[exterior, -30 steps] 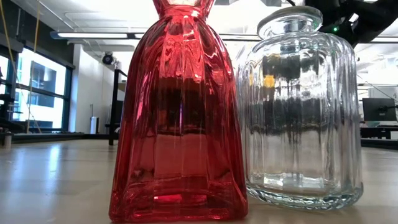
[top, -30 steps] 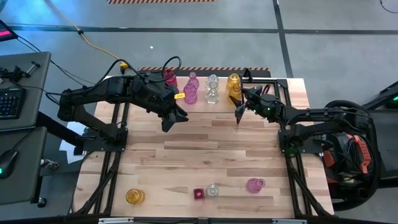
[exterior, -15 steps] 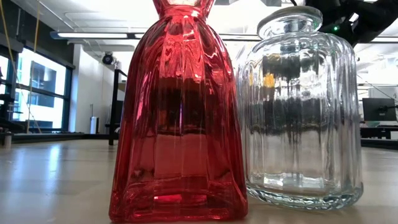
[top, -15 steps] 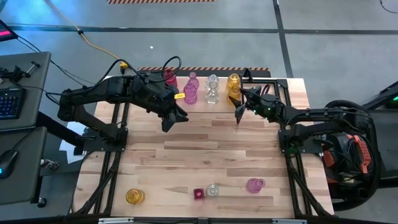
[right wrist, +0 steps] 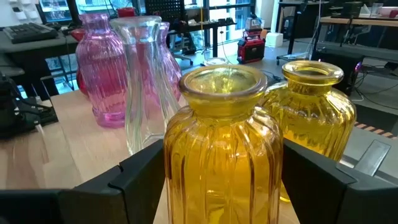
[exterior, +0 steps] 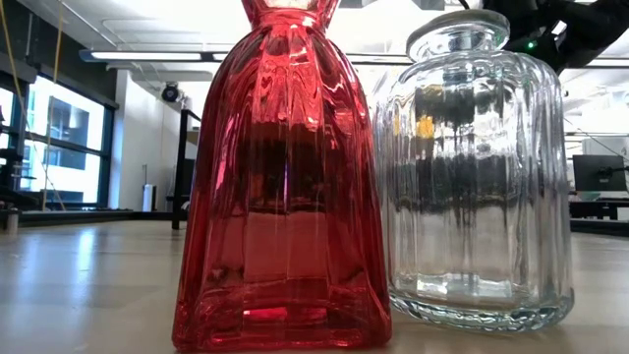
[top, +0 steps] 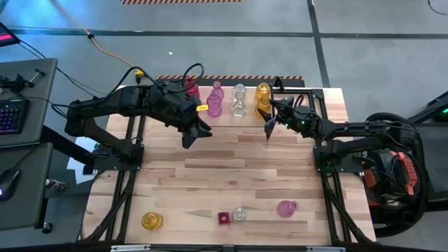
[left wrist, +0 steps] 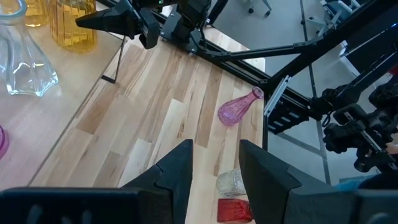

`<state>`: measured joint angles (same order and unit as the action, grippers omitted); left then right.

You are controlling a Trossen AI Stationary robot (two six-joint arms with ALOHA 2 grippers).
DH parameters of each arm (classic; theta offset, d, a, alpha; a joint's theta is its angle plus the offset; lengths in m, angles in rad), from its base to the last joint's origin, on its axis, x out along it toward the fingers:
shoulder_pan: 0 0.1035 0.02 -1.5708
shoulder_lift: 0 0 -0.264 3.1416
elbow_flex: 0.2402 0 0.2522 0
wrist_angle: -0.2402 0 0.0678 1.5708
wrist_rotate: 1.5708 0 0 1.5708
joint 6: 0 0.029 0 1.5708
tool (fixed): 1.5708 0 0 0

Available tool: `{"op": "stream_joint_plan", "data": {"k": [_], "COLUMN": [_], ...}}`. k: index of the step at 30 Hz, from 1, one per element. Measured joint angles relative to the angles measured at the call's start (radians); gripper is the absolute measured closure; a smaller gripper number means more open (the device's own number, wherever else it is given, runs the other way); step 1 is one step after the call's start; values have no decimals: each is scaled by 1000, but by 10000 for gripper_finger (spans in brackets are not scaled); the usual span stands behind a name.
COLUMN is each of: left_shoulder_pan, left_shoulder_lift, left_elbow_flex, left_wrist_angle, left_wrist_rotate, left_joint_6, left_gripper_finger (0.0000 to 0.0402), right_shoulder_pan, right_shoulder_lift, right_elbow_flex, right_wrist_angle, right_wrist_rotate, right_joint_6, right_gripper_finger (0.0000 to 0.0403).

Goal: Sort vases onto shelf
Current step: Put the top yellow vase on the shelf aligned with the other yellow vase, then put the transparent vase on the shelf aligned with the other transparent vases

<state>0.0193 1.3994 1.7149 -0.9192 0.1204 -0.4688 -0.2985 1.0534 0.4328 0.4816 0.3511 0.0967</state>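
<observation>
The shelf (left wrist: pixel 56 124) stands along the table's far edge and carries a red vase (top: pixel 190 87), pink vases (top: pixel 215 99), two clear vases (top: pixel 239 99) and a yellow vase (top: pixel 262 89). My right gripper (right wrist: pixel 224 180) is at the shelf's right end, open in front of a second yellow vase (right wrist: pixel 224 143). My left gripper (top: pixel 192 134) hangs open over the table in front of the shelf and touches nothing. Near the table's near edge stand a yellow vase (top: pixel 151 221), a red vase (top: pixel 223 218) and a clear vase (top: pixel 239 214). A pink vase (left wrist: pixel 236 109) lies there on its side. My right gripper does not hold the yellow vase yet; its two fingers are open in front of the ribbed belly (right wrist: pixel 177 162). The fingers come level from the table's right. The vase stands upright.
The low view is filled by the red vase (exterior: pixel 280 197) and the clear vase (exterior: pixel 477 177) standing side by side on the table. The middle of the table (top: pixel 231 168) is bare wood. A thin black shelf leg (left wrist: pixel 115 62) stands near the right gripper.
</observation>
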Motion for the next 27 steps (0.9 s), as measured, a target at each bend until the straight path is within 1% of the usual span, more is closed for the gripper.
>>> {"op": "stream_joint_plan", "data": {"k": [8, 14, 20, 27], "left_shoulder_pan": [0, 0, 0, 0], "left_shoulder_lift": [0, 0, 0, 0], "left_elbow_flex": [0, 0, 0, 0], "left_wrist_angle": [0, 0, 0, 0], "left_wrist_rotate": [0, 0, 0, 0], "left_joint_6": [0, 0, 0, 0], "left_gripper_finger": [282, 282, 282, 282], "right_shoulder_pan": [0, 0, 0, 0], "right_shoulder_lift": [0, 0, 0, 0], "right_elbow_flex": [38, 100, 141, 199], "right_wrist_angle": [10, -108, -145, -227], "right_wrist_rotate": [8, 9, 34, 35], "right_joint_6": [-16, -37, -45, -73], "right_gripper_finger": [129, 129, 129, 129]}}
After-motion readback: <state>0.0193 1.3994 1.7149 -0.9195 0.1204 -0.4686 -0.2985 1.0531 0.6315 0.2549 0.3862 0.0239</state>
